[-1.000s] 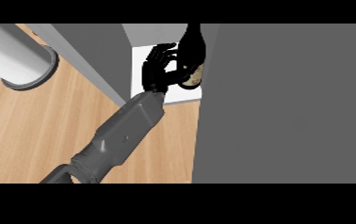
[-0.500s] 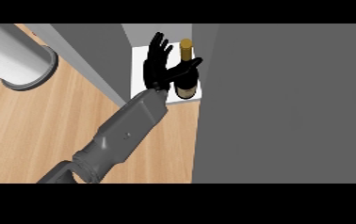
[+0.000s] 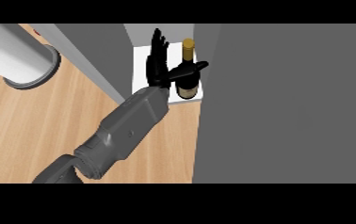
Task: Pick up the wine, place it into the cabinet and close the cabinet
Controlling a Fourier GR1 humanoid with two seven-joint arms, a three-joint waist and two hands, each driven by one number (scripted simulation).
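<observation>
"Inside the cabinet (image 3: 139,64), what is entered?"

"Item 1: wine (image 3: 186,81), 1 dark bottle with a gold cap (image 3: 188,43) and a pale label. It stands upright on the cabinet's white floor, close to the right side of the opening."

"And at the bottle's left?"

"Item 2: left hand (image 3: 157,67), black, on a grey forearm (image 3: 131,124) that comes in from the lower left across the counter (image 3: 42,124). The fingers (image 3: 160,42) are straight and held together, pointing into the cabinet just beside the bottle. The thumb (image 3: 198,68) sticks out to the right across the bottle's shoulder. Nothing is curled round the glass; whether the thumb touches it cannot be told."

"Surroundings?"

"Item 3: 1 broad grey panel (image 3: 278,105) filling the right of the view, its edge running down just beside the bottle. Item 4: 1 grey side wall (image 3: 97,49) slanting along the left of the opening. Item 5: the counter, light wood. Item 6: 1 round white vessel with a grey rim (image 3: 24,60) at the upper left, well apart from the cabinet."

"The cabinet's state?"

"Open, with the wine inside."
</observation>
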